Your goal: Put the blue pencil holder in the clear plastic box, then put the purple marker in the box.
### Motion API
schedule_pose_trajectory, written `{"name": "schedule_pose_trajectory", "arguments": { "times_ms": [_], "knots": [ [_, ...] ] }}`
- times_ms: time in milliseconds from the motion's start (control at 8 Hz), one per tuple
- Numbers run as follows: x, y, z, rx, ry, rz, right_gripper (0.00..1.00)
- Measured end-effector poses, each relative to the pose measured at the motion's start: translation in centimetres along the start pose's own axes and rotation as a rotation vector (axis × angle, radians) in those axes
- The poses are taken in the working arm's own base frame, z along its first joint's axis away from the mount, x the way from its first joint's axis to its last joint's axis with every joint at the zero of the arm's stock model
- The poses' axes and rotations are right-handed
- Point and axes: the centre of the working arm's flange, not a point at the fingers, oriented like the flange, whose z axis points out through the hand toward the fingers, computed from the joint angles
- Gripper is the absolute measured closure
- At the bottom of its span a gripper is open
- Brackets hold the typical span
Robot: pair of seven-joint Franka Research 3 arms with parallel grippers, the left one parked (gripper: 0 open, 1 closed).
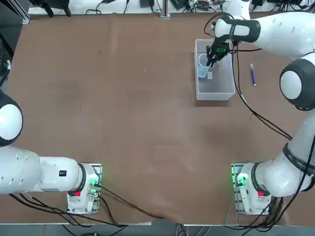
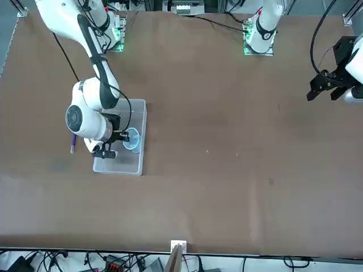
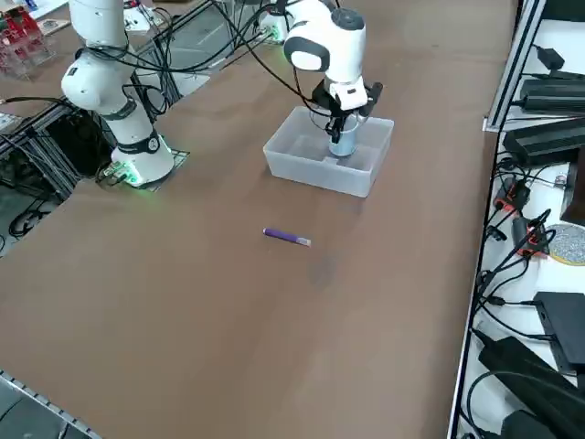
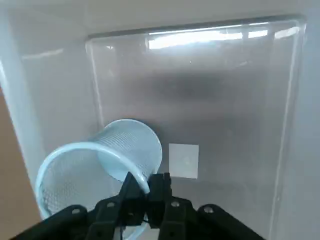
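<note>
The right gripper (image 4: 145, 192), pinching the holder's (image 4: 95, 165) rim inside the box (image 4: 60, 90), has the marker (image 1: 253, 75) lying lengthwise outside, just beside it.

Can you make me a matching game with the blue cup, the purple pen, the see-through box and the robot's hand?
Things:
1. blue pencil holder
2. purple marker
3. clear plastic box
4. right gripper

Where or how:
A. lying on the bare table beside the box
B. pinching the cup's rim
C. inside the box
D. holds the cup

Pairs: 1-C, 2-A, 3-D, 4-B
</note>
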Motion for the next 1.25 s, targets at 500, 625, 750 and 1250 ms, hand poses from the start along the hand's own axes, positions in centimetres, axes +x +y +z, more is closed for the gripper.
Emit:
{"name": "schedule_pose_trajectory", "arguments": {
  "times_ms": [500,625,750,1250],
  "knots": [
    [0.0,0.1,0.3,-0.003,-0.002,0.0,0.91],
    [0.0,0.0,0.4,-0.003,-0.002,-0.001,0.84],
    [0.1,0.0,0.5,-0.003,-0.001,-0.002,0.81],
    [0.9,0.5,-2.4,0.005,0.046,0.008,0.15]
  ]
}}
